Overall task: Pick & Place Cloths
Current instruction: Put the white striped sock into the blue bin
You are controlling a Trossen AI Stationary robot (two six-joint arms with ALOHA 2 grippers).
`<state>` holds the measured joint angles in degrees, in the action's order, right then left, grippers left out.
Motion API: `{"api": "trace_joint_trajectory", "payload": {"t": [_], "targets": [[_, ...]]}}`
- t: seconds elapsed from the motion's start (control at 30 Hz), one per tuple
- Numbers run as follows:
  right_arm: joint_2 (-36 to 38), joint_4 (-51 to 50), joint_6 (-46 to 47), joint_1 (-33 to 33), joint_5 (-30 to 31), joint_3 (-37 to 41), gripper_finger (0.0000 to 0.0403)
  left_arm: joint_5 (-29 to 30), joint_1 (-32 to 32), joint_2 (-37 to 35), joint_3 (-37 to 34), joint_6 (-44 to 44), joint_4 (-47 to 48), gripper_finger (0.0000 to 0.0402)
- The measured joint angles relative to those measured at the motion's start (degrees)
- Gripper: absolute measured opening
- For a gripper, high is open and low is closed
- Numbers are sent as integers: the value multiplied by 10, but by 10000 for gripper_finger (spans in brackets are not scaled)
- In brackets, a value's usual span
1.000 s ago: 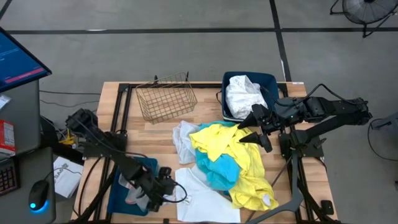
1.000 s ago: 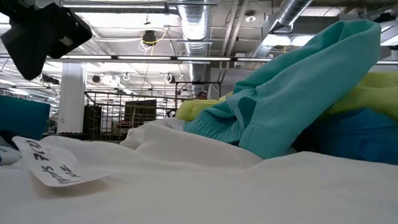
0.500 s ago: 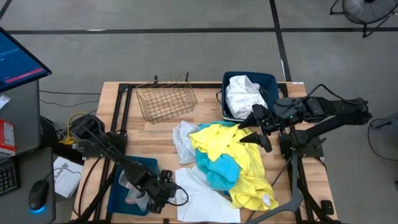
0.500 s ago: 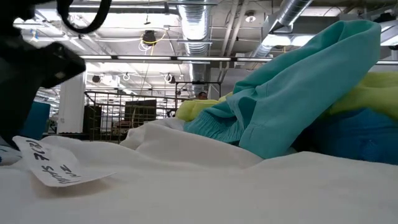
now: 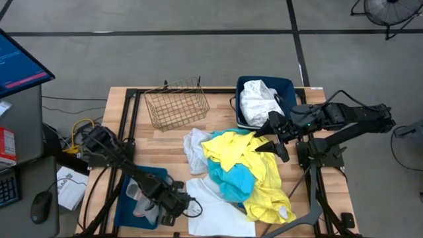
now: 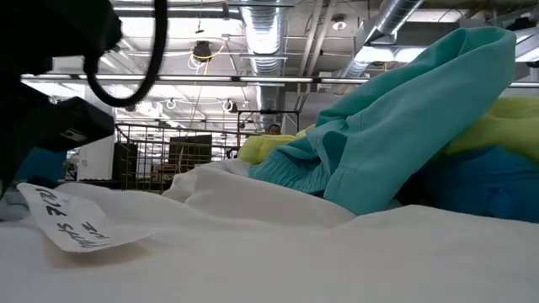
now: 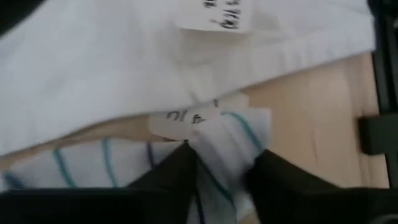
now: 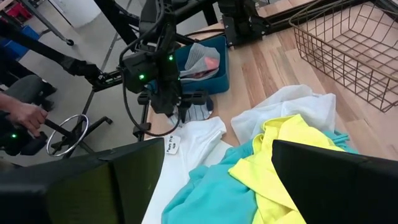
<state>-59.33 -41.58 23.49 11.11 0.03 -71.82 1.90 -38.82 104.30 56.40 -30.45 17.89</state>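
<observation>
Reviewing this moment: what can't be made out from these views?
- Left gripper: the left wrist view shows fingers straddling a striped sock, but whether they grip it is unclear; the high view is too small.
- Labels on the white cloth: writing blurred in the left wrist view and cut off by the top edge.
- Table in the low view: hidden by the white cloth.
- Blue bin contents: covered by the left arm.

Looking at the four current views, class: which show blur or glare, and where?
Left wrist view: soft and blurred across the striped sock and white cloth. Low view: the near white cloth is soft, ceiling lights glare, the left arm is a dark silhouette. High and right wrist views: evenly lit, fairly sharp.
</observation>
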Motion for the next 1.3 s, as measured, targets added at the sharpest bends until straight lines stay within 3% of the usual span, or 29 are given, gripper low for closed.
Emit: {"api": "trace_joint_trajectory", "payload": {"t": [0.1,0.17,0.3,0.5,0.87,0.97,1.07,1.2,1.3], "targets": [[0,0,0,0,0,0,291,-4,14,-1,0,-16,2,39],[0,0,0,0,0,0,291,-6,24,-7,-1,-29,1,13],[0,0,0,0,0,0,291,5,45,-42,-3,-32,2,4],[0,2,1,0,0,0,291,12,61,-167,-3,-70,1,1],[0,3,0,0,0,0,291,9,16,-460,-2,-307,55,1],[0,6,0,0,0,0,291,16,-7,-507,-2,-367,115,1],[0,6,0,0,0,0,291,42,-27,-531,-2,-396,233,1],[0,6,0,0,0,0,291,87,-33,-529,-2,-420,386,1],[0,6,0,0,0,0,291,89,-32,-522,-21,-421,416,1]]}}
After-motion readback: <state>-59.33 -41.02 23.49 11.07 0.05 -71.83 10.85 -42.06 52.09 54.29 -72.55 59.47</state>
